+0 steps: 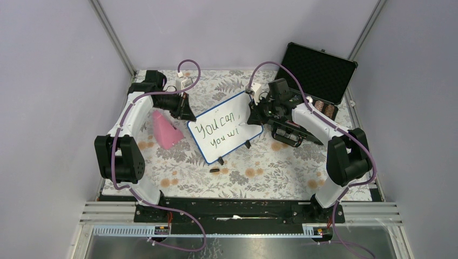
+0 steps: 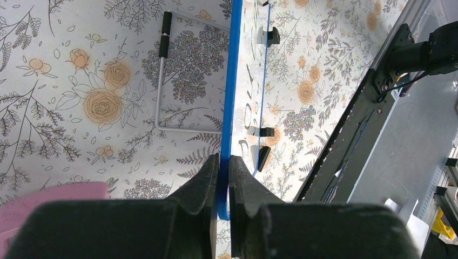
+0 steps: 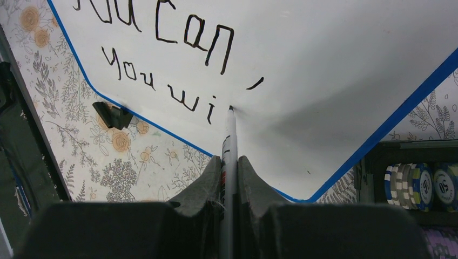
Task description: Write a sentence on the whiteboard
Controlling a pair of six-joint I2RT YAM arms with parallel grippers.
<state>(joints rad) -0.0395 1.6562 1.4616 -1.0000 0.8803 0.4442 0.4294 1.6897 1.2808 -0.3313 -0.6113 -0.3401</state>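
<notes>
Top external view: the whiteboard [image 1: 238,110] sits at an angle in the middle of the floral table [image 1: 270,172], between the two arms. The left pincer [image 2: 223,162] is clamped on its blue frame near the board's left corner. The right pincer [image 3: 229,161] grips a marker [image 3: 229,135], whose tip touches the white surface just right of the lettering [image 1: 219,129], which reads "You can," above "you wi". In the right wrist view the first letters are cut off at the top edge. A pink object [image 1: 164,129] sits just left of the board; I cannot tell what it is. A black case [image 1: 318,65] stands open at upper right.
</notes>
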